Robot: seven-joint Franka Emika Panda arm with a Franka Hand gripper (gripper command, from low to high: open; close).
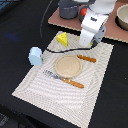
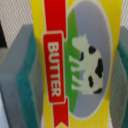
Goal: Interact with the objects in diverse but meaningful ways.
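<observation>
From the exterior view's left, the light blue cup (image 1: 35,55) lies on its side at the edge of the striped placemat (image 1: 55,92), untouched and apart from everything else. Next along, near the mat's far corner, sits the yellow holed cheese wedge (image 1: 62,39), also free. In the middle of the mat is the round tan plate (image 1: 67,66), with a fork (image 1: 52,76) lying along its near side and a knife (image 1: 86,58) just beyond it (both orange-handled, neither part of the job in hand).

Toward the exterior view's right, the gripper (image 1: 90,41) hangs over the mat's far edge, its body hiding whatever it carries from this side. The wrist view settles that: the yellow red-marked packet (image 2: 75,65), lettered BUTTER with a cow on it, fills the picture, and a green-faced pad (image 2: 27,80) stands at each flank of it. The jaws look pinched onto the packet, pads touching its sides. Whether it is lifted off the mat I cannot tell.

So the step in hand is, I judge, carrying the butter packet. The next move calls for choosing a sensible place for it (the mat beside the cheese wedge is the obvious candidate), travelling there level, lowering until it rests, then spreading the jaws.
</observation>
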